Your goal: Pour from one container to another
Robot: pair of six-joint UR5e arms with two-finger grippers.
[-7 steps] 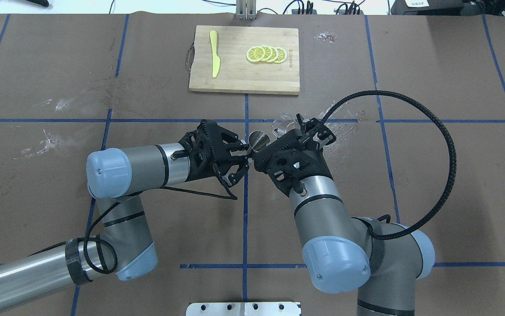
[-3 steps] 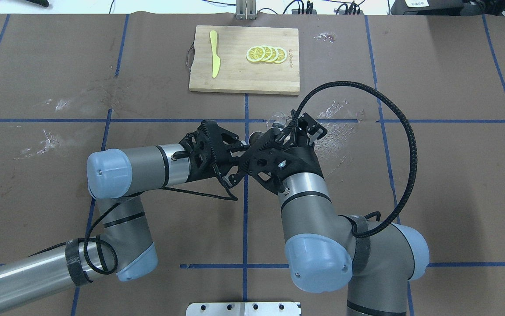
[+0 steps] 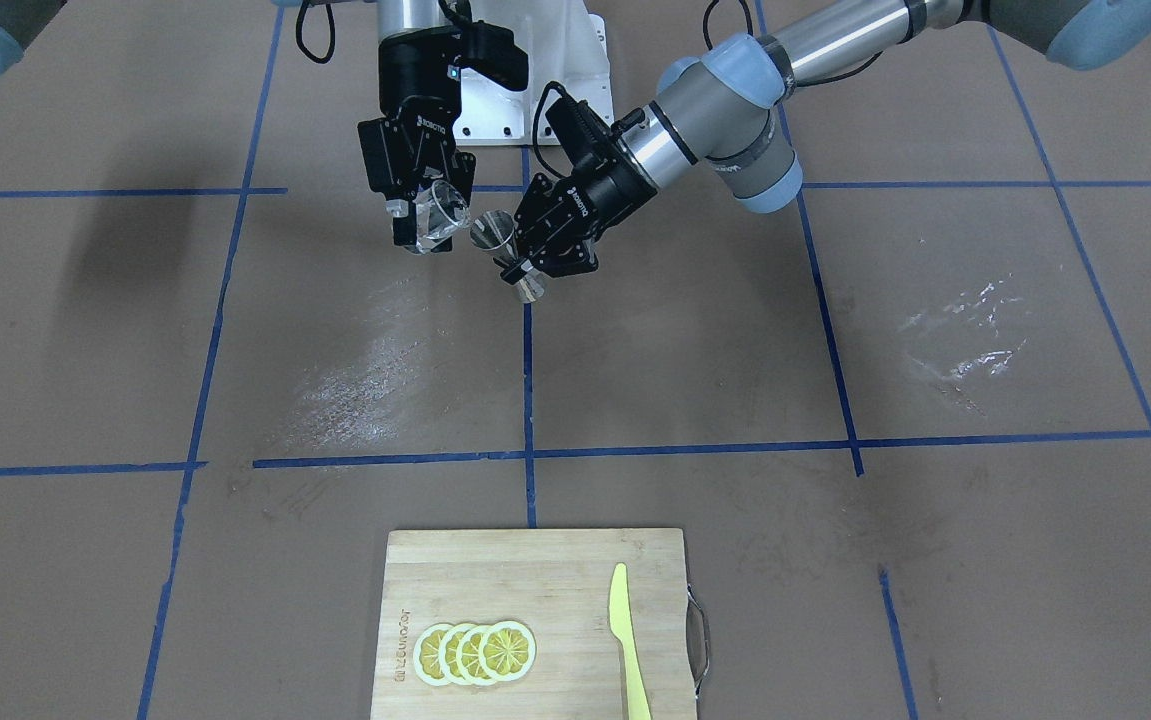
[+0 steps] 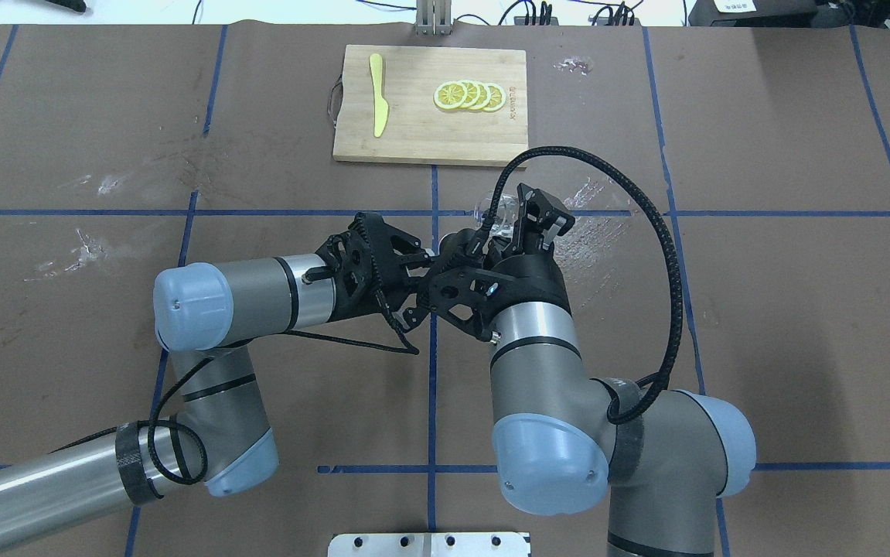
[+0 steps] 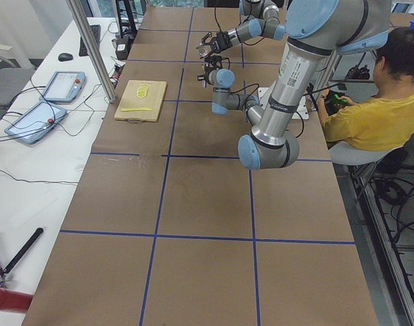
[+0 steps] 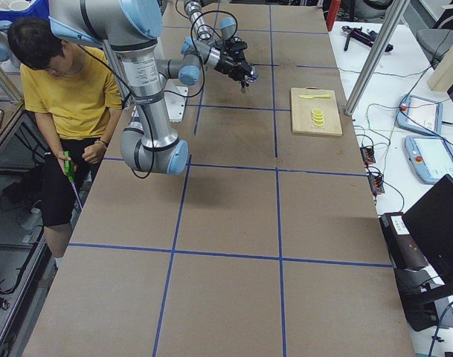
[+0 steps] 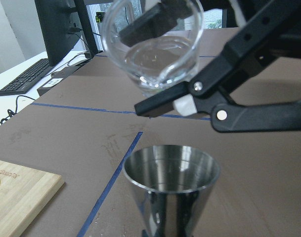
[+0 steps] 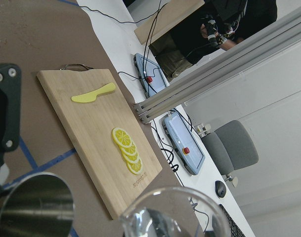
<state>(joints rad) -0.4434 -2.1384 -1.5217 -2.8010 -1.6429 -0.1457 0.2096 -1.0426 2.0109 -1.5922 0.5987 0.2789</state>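
Two grippers, both loaded, above table point(image 3: 835, 350): right gripper point(image 3: 415, 224) clamps glass point(image 3: 438, 212), tilted, lip just above and beside jigger point(image 3: 495, 232), which left gripper point(image 3: 521, 268) pinches near the waist. Jigger looks empty. Advice: tip slowly, lip centred over narrow cup, jigger held level.

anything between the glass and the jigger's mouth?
Nothing visible. Front view shows open air between the tilted glass in the right gripper and the jigger in the left gripper; the jigger's mouth is uncovered.

table point(image 4: 66, 348): brown cover, blue-taped grid | cutting board point(image 4: 414, 131): flat, far side, on centre line
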